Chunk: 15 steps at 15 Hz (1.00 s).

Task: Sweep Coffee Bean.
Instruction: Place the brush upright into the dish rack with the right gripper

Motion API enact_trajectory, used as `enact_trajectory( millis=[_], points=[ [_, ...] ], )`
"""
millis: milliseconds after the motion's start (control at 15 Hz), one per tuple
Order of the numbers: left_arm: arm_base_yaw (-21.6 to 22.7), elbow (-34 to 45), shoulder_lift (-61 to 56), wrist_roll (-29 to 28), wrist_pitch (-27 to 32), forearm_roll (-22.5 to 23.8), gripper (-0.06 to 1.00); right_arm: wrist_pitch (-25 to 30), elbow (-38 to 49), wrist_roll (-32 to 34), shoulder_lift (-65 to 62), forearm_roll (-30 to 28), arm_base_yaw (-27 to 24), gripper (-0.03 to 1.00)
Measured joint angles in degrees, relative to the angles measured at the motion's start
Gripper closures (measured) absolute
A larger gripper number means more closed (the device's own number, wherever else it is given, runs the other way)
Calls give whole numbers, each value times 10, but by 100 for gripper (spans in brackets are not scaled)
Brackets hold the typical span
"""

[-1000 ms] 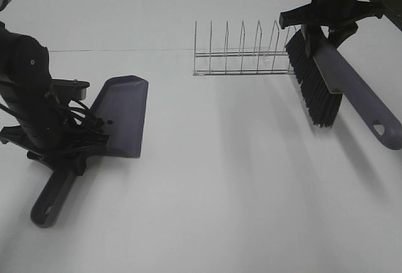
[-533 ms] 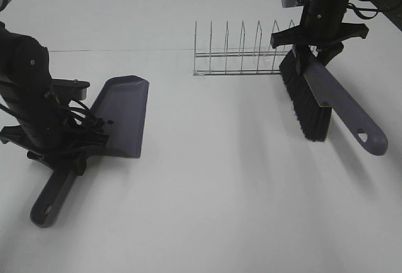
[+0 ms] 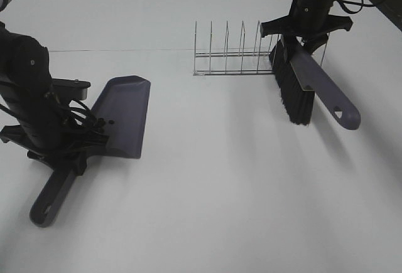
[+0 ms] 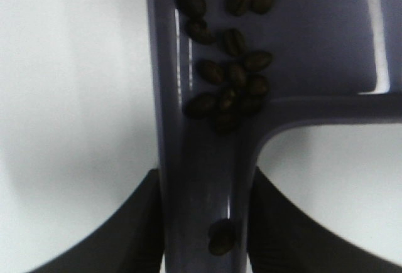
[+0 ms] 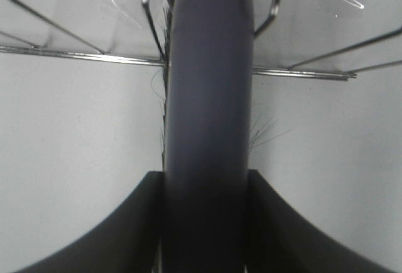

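Observation:
My left gripper (image 3: 63,144) is shut on the handle of a grey-purple dustpan (image 3: 122,115) that rests on the white table at the left. In the left wrist view the coffee beans (image 4: 229,78) lie inside the dustpan (image 4: 314,34) near its handle, with one bean (image 4: 220,236) on the handle. My right gripper (image 3: 306,31) is shut on a grey-purple brush (image 3: 317,85) with black bristles (image 3: 290,91), held above the table at the right end of the wire rack. The brush handle (image 5: 207,97) fills the right wrist view.
A wire dish rack (image 3: 239,56) stands at the back middle of the table, right beside the brush bristles. It also shows in the right wrist view (image 5: 75,50). The white table (image 3: 220,185) spreads out between the dustpan and the brush.
My right gripper has carried the brush to the left and toward the wire rack. The left arm and dustpan have not moved.

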Motion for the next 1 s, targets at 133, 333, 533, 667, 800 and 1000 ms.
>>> enact_trajectory(
  millis=[133,333,533,667,800,1000],
  points=[
    [0,0,0,1,0,0,59,-2,-10,4,6,-1,0,65],
    [0,0,0,1,0,0,59,-5,-10,18,6,-7,1,65],
    [0,0,0,1,0,0,59,-30,-10,31,8,-18,3,65],
    [0,0,0,2,0,0,59,-48,-10,34,11,-19,3,65],
    [0,0,0,2,0,0,59,-65,-11,48,11,-24,3,65],
    [0,0,0,2,0,0,59,-108,-11,65,11,-37,3,66]
  ],
)
